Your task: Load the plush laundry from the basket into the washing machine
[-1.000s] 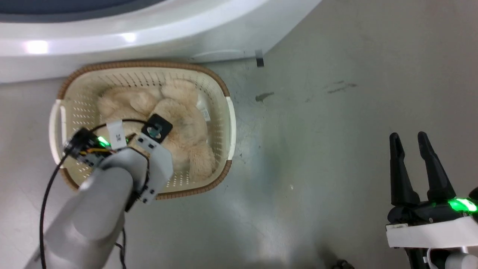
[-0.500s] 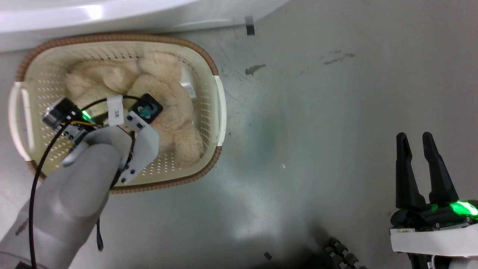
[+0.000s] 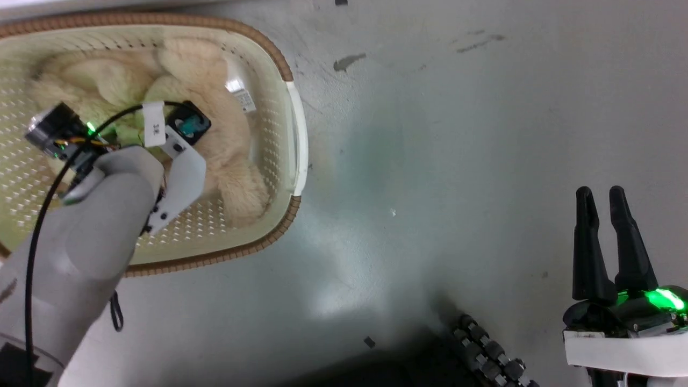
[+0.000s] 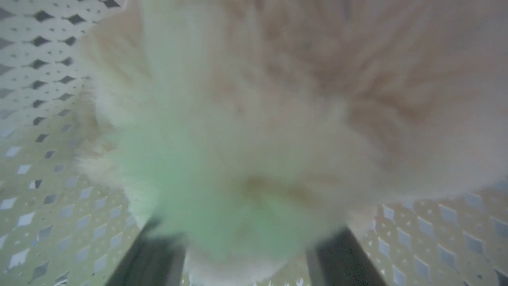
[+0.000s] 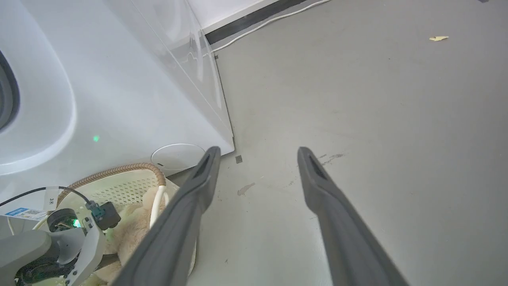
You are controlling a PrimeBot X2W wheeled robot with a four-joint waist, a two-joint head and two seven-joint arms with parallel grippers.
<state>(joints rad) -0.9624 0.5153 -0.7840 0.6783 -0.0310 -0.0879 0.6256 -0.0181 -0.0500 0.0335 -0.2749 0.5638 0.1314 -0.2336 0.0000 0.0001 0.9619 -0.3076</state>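
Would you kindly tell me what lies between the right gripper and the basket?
In the head view, bare grey floor, with one small pale speck, separates the right gripper from the basket.

plush laundry [image 3: 215, 80] in basket [image 3: 296, 126] — right end effector [image 3: 599, 190] apart

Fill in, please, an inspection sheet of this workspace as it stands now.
Surface: grey floor, some dark marks.
Job's things: plush laundry lies in the basket; washing machine stands next to it.
Clutter: one pale scrap on the floor.
Grippers: left gripper open, fingers astride the plush; right gripper open, empty, above the floor.
Cables: black cable along the left arm; white cable beside the skirting.
Surroundings: white wall with dark skirting.
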